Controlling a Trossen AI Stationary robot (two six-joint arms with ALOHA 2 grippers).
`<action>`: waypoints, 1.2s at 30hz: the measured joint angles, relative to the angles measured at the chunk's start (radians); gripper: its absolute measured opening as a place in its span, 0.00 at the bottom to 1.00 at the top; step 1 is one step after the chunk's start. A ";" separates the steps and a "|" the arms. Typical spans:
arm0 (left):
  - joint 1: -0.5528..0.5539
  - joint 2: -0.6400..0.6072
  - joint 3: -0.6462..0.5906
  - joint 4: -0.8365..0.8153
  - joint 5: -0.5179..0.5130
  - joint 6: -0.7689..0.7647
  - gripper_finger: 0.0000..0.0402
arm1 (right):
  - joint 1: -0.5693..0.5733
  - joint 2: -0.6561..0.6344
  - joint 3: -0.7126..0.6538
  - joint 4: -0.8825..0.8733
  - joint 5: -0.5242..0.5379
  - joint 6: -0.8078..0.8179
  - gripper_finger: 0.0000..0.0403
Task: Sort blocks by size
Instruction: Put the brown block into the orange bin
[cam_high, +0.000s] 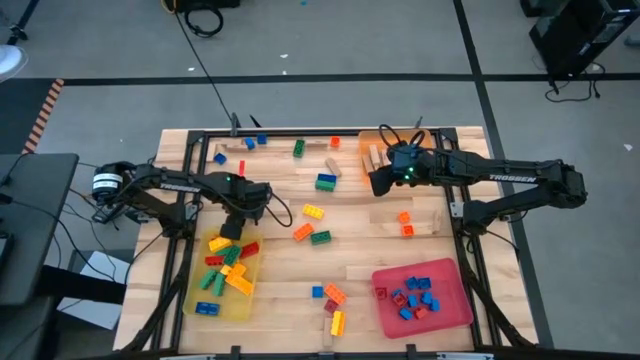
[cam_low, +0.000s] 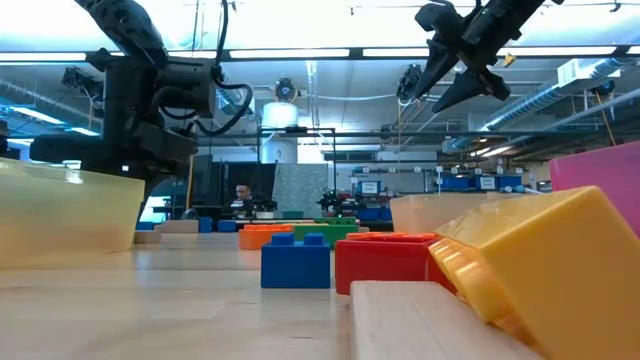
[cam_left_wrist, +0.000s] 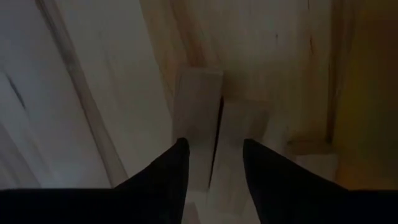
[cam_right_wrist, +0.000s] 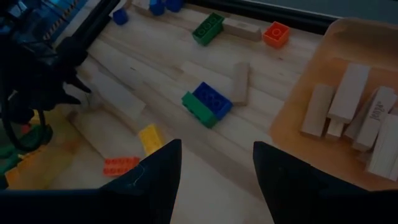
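My left gripper (cam_high: 232, 228) points straight down at the far end of the yellow tray (cam_high: 195, 300), open. In its wrist view the gripper (cam_left_wrist: 214, 168) stands over two tan wooden blocks (cam_left_wrist: 198, 106) (cam_left_wrist: 245, 130) that lie side by side flat on the table. My right gripper (cam_high: 380, 180) hangs open and high beside the orange tray (cam_high: 372, 140), with nothing between its fingers (cam_right_wrist: 214, 180). Loose bricks lie mid-table: a green-and-blue pair (cam_high: 326, 182), a yellow one (cam_high: 313, 211), an orange one (cam_high: 302, 232). My left gripper comes from above at the two wooden blocks, one fingertip (cam_left_wrist: 177, 163) over each side of the seam between them. Whether the fingertips touch the wood I cannot tell.
The yellow tray holds several coloured bricks (cam_high: 228, 270). The red tray (cam_high: 455, 315) at the near right holds small blue and red bricks. The orange tray holds wooden pieces (cam_right_wrist: 348, 106). More bricks lie along the far edge (cam_high: 299, 147) and the near middle (cam_high: 334, 295).
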 joint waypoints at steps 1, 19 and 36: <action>0.000 0.000 0.000 0.002 0.000 0.001 0.40 | 0.000 0.000 0.000 0.000 0.007 0.000 0.53; 0.001 0.000 0.006 0.067 -0.034 0.006 0.40 | 0.000 0.000 0.000 -0.001 0.023 0.000 0.53; 0.001 -0.004 -0.034 0.088 -0.048 -0.002 0.51 | 0.000 0.000 0.000 -0.001 0.022 -0.004 0.53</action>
